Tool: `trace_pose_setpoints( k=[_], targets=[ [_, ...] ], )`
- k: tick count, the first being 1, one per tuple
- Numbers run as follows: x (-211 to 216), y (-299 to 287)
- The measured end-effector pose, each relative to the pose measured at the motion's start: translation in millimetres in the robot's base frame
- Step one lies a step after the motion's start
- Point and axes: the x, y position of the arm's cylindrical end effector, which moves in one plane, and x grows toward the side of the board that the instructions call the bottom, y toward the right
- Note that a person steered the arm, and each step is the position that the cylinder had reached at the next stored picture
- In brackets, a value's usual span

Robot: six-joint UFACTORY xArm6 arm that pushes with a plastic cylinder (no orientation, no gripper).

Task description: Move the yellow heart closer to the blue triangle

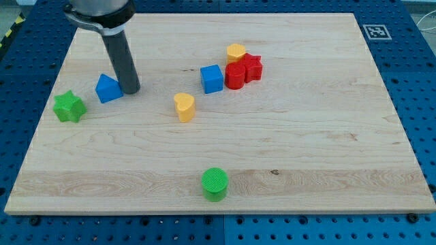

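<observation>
Though pincer state untellable, my tip [131, 90] beside one blue triangle [107, 88]; one yellow heart, one yellow hexagon, two reds [235, 75] [253, 67], two greens [69, 106] [214, 184].

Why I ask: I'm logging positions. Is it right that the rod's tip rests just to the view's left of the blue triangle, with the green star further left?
Not quite. In the camera view my tip sits just to the view's right of the blue triangle, not its left. The green star is indeed further left.
</observation>
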Motion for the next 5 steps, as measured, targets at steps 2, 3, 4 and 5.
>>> trace_pose_setpoints(
  k=[2,3,4,5],
  targets=[
    [0,-30],
    [0,-39],
    [0,-36],
    [0,6]
  ],
)
